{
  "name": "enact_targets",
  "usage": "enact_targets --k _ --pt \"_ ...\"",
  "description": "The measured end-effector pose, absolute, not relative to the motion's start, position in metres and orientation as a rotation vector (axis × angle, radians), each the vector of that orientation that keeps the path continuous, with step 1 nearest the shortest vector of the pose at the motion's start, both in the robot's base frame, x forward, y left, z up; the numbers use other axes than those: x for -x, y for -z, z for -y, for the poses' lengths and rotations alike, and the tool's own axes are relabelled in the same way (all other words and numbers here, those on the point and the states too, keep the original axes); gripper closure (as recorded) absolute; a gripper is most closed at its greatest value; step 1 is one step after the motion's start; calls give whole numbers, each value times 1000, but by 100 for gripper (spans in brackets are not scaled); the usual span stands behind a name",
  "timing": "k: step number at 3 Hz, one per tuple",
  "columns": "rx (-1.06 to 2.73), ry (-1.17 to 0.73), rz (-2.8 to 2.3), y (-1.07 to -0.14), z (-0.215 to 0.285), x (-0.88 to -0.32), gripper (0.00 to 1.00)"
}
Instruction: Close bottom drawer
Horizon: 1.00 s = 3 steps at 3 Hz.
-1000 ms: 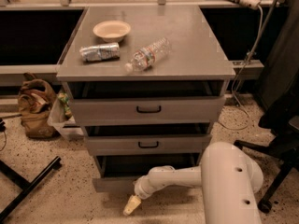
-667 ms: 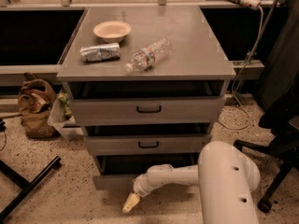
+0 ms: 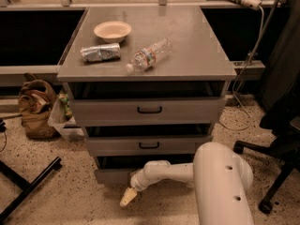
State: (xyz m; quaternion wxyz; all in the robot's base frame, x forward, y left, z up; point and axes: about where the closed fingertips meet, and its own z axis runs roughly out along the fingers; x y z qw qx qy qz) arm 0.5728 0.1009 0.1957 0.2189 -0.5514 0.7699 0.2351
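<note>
A: The tool (image 3: 128,197): where is it, and in what state?
B: Low over the floor (image 3: 79,203), just in front of the bottom drawer (image 3: 111,175), toward its left half. Only a pale tip shows. Whether it is open or closed cannot be told, and no hold on anything can be made out.
A: What is hidden?
B: The arm (image 3: 168,171) covers the drawer's right half and its handle. The front stands out, with a dark gap above it.
A: And the surroundings?
B: The middle drawer (image 3: 117,146) and top drawer (image 3: 103,110) are likewise ajar. On the counter (image 3: 197,46) are a bowl (image 3: 112,31), a can (image 3: 100,53) lying flat and a bottle (image 3: 149,55) on its side. At left are a bag (image 3: 35,109) and a bin (image 3: 60,122). At right is a chair base (image 3: 274,156), cut off by the edge.
A: Is there open room?
B: Bare floor lies left of the tool, as far as a black stand leg (image 3: 28,189).
</note>
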Motion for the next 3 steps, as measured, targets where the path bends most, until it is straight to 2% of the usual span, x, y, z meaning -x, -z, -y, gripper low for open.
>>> enact_targets --k 1,3 --pt "1522 -649 -2132 -194 -101 -574 0" --pt "1471 -495 -2133 -191 -93 -628 0"
